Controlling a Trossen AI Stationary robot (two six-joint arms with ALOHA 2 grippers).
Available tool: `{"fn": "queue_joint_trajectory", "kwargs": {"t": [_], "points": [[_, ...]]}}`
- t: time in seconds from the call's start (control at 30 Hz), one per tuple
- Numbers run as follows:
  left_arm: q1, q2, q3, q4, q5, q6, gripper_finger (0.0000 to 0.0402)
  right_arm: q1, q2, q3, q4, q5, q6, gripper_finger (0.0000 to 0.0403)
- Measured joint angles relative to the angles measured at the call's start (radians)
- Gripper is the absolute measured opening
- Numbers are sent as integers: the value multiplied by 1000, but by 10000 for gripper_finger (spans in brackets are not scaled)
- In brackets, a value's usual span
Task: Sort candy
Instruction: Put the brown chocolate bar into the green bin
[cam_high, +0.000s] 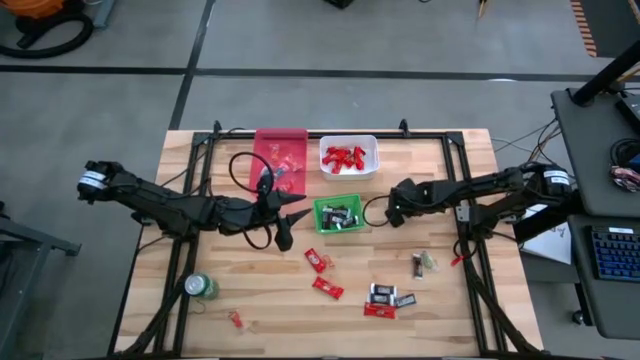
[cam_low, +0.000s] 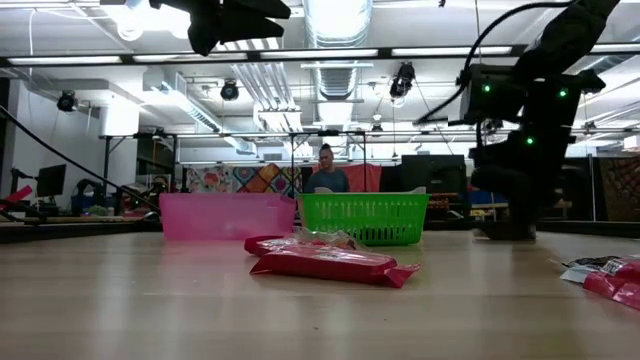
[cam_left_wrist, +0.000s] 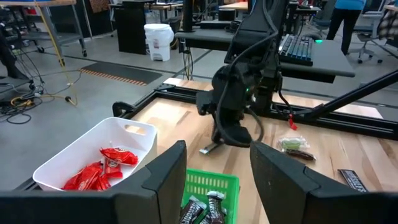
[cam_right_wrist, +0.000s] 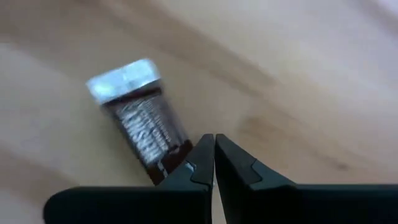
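Loose candy lies on the near half of the table: red pieces (cam_high: 318, 261) (cam_high: 327, 288) and dark pieces (cam_high: 381, 292) (cam_high: 417, 264). The white bin (cam_high: 372, 142) holds red candy (cam_left_wrist: 99, 171); the green bin (cam_high: 319, 214) holds dark candy (cam_left_wrist: 205, 208). My right gripper (cam_high: 392, 213) (cam_right_wrist: 214, 149) is just right of the green bin, low over the table, pointing steeply down and shut on a dark candy with a silver end (cam_right_wrist: 140, 121). My left gripper (cam_high: 293, 215) (cam_left_wrist: 217, 180) hangs open over the gap between the pink bin (cam_high: 280, 135) and the green bin, nothing between its fingers. My right gripper has the dark candy by its near end (cam_right_wrist: 171, 163), at the very tips of its shut fingers, coming from above and pointing steeply down. One finger (cam_right_wrist: 186, 171) covers part of that end. The candy sticks out beyond the fingertips (cam_left_wrist: 209, 148), close to the table; whether it is clear of the wood I cannot tell.
A green round can (cam_high: 201, 287) stands near the table's front left. A small red piece (cam_high: 236, 320) lies by the near edge. A black frame rail (cam_high: 470, 240) runs along the table's right side. A person (cam_low: 326, 172) sits in the room beyond.
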Motion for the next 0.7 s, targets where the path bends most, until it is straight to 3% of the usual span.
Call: {"fn": "queue_joint_trajectory", "kwargs": {"t": [0.1, 0.23, 0.37, 0.47, 0.57, 0.7], "points": [[0, 0, 0, 0, 0, 0, 161, 49, 0, 1, 120, -51, -4, 9], [0, 0, 0, 1, 0, 0, 161, 66, -2, 0, 143, -35, -5, 9], [0, 0, 0, 1, 0, -5, 161, 81, -2, -1, 162, 90, -7, 9], [-1, 0, 0, 0, 0, -6, 161, 96, -3, -21, 272, 175, -74, 9], [-1, 0, -1, 0, 0, -6, 161, 100, -3, -51, 438, 123, -141, 9], [-1, 0, -1, 0, 0, -7, 161, 101, -2, -69, 533, -53, -180, 9]]}}
